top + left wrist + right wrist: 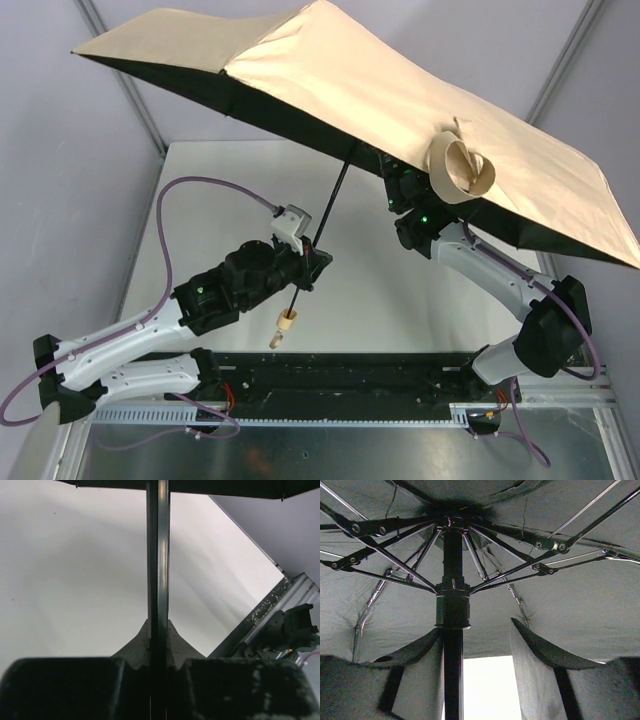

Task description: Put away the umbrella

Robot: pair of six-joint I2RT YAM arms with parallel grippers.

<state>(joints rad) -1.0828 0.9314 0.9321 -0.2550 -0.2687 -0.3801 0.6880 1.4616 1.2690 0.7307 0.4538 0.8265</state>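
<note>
The umbrella (400,110) stands open, its beige canopy spread over the table's far half, with a tan strap loop (460,165) on top. The thin black shaft (335,200) slants down to the small tan handle (284,325). My left gripper (308,262) is shut on the shaft (158,555) low down, both fingers pressed against it (158,635). My right gripper (476,626) is under the canopy, open, just below the black runner (453,607). The shaft (452,680) lies against its left finger; the right finger stands apart. In the top view the canopy hides those fingers.
Metal ribs (515,570) fan out from the runner close above my right fingers. The white table (230,200) lies below, with a black rail (340,375) along its near edge. Grey walls and a slanted metal post (125,80) stand behind the canopy.
</note>
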